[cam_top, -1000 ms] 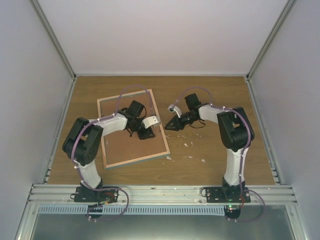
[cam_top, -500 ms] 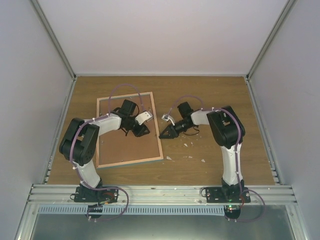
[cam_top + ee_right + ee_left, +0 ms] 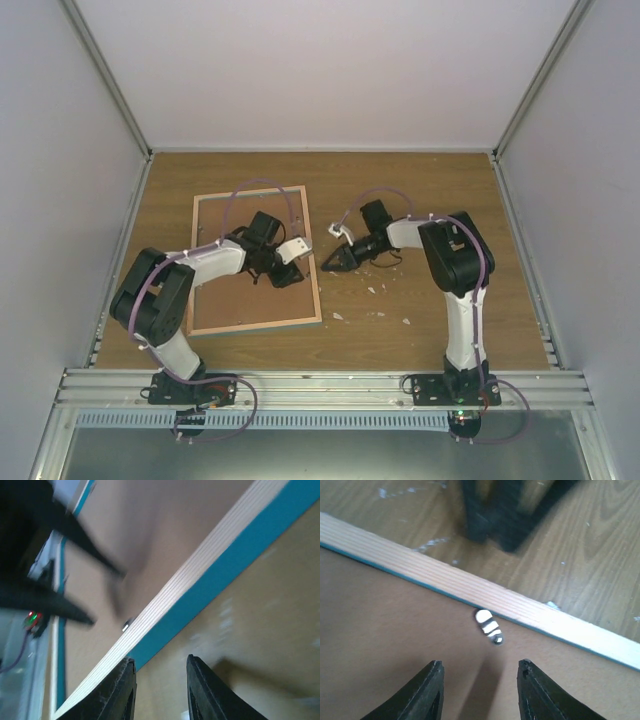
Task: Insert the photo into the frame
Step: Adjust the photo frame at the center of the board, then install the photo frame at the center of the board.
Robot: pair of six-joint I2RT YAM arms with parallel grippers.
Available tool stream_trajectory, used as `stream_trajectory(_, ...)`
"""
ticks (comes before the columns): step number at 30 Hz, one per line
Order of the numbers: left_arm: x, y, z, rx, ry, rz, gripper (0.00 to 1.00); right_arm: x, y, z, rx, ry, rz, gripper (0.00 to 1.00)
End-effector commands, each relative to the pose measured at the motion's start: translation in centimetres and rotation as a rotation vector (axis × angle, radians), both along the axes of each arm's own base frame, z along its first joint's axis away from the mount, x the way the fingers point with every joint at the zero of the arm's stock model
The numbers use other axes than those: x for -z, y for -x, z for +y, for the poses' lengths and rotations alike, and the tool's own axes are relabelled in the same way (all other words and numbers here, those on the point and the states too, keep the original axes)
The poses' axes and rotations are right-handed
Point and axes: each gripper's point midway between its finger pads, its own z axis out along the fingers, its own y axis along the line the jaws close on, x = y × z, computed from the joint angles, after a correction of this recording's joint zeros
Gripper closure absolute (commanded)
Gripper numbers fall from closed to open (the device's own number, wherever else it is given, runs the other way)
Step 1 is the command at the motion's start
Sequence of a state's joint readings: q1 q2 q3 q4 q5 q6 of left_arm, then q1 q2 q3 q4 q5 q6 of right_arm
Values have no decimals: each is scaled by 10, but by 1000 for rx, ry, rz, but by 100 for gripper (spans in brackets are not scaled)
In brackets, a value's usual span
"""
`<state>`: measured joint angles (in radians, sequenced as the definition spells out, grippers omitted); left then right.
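Observation:
The frame point(image 3: 218, 292) lies face down on the wooden table, brown backing board up, inside a light wood rim. My left gripper point(image 3: 286, 276) is open just above the board near the frame's right rim; in the left wrist view point(image 3: 479, 690) a small striped metal tab point(image 3: 488, 626) lies ahead of it by the rim point(image 3: 530, 610). My right gripper point(image 3: 328, 264) is open and low at the frame's right edge; the right wrist view point(image 3: 159, 690) shows the teal side point(image 3: 215, 575) close in front. The photo is out of view.
Small white scraps point(image 3: 376, 290) lie on the table right of the frame. White enclosure walls stand on three sides. A metal rail point(image 3: 320, 380) runs along the near edge by the arm bases.
The frame has turned so its near end swung left, now squarer to the table. My right gripper moved left against its right edge. My left gripper shifted slightly over the board.

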<state>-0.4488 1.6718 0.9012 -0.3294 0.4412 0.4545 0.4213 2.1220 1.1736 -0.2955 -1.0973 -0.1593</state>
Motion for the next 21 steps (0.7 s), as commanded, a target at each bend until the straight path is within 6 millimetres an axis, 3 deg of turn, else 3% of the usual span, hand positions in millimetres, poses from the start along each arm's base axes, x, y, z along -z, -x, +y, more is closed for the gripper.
stream_trajectory(1,-4,2,-10,-26,-5,-41,56,-22,-67,6,148,41,-154,69)
stream_trajectory(4,-3,3,-13,-49,-6,-38,55,-18,-81,14,188,76,-153,67)
stream_trajectory(6,-2,2,-15,-66,-14,-43,54,-12,-85,20,200,105,-147,59)
stream_trajectory(11,2,3,-23,-82,-24,-44,52,-4,-86,33,216,136,-141,56)
stream_trajectory(17,5,-5,-28,-105,-72,-86,52,6,-96,40,249,180,-143,56)
stream_trajectory(21,10,-11,-22,-154,-119,-98,58,25,-92,35,258,237,-109,62)
